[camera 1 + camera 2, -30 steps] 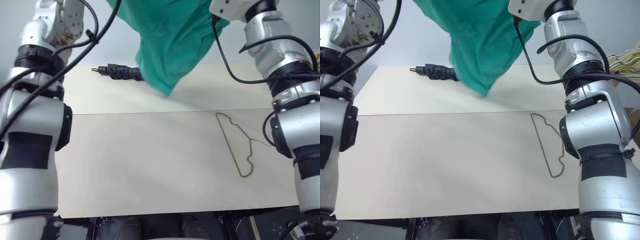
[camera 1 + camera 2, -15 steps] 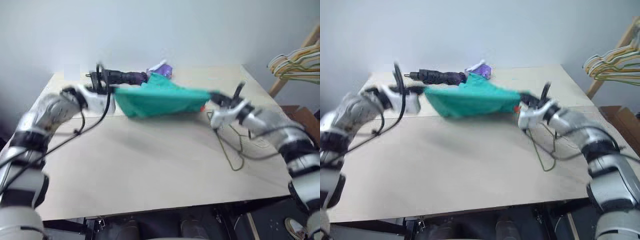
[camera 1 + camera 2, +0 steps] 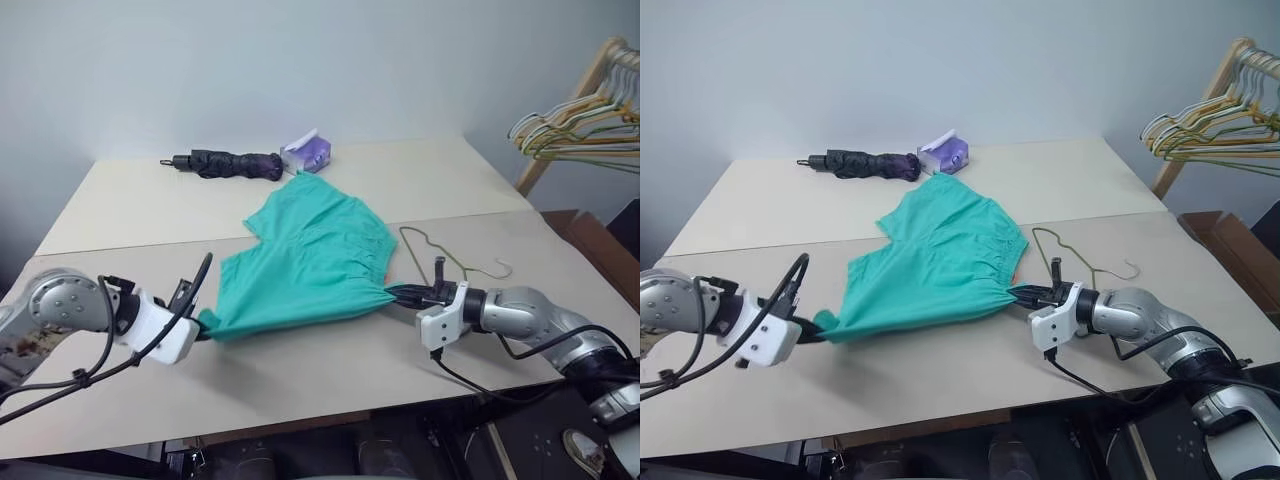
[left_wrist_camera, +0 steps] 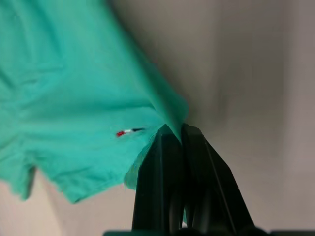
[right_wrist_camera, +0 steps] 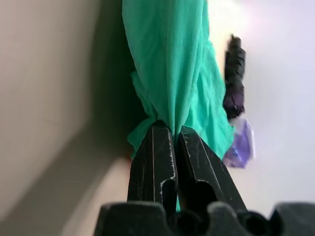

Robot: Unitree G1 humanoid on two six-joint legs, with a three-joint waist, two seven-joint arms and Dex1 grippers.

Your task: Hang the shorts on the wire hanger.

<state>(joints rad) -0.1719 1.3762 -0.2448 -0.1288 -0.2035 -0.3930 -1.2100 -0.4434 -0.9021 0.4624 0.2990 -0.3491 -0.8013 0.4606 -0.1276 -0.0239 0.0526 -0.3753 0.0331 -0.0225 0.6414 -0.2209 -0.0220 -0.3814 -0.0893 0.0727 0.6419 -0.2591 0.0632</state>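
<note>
The teal-green shorts (image 3: 300,262) lie spread flat on the beige table (image 3: 330,390), stretched between my two grippers. My left gripper (image 3: 205,325) is shut on the shorts' near left corner; the left wrist view shows its fingers (image 4: 152,162) pinching the fabric (image 4: 74,93). My right gripper (image 3: 392,293) is shut on the near right corner, with the cloth (image 5: 172,59) bunched between its fingertips (image 5: 152,142). The thin olive-gold wire hanger (image 3: 440,255) lies flat on the table just beyond the right gripper, beside the shorts' right edge.
A dark folded umbrella (image 3: 225,163) and a small purple pack (image 3: 307,153) lie at the back of the table. A bunch of pale hangers (image 3: 570,125) hangs on a wooden rack at the far right. A seam (image 3: 130,245) crosses the tabletop.
Both arms swung down from high up, bringing the hanging shorts onto the table and pulling them out flat. The head view has also shifted.
</note>
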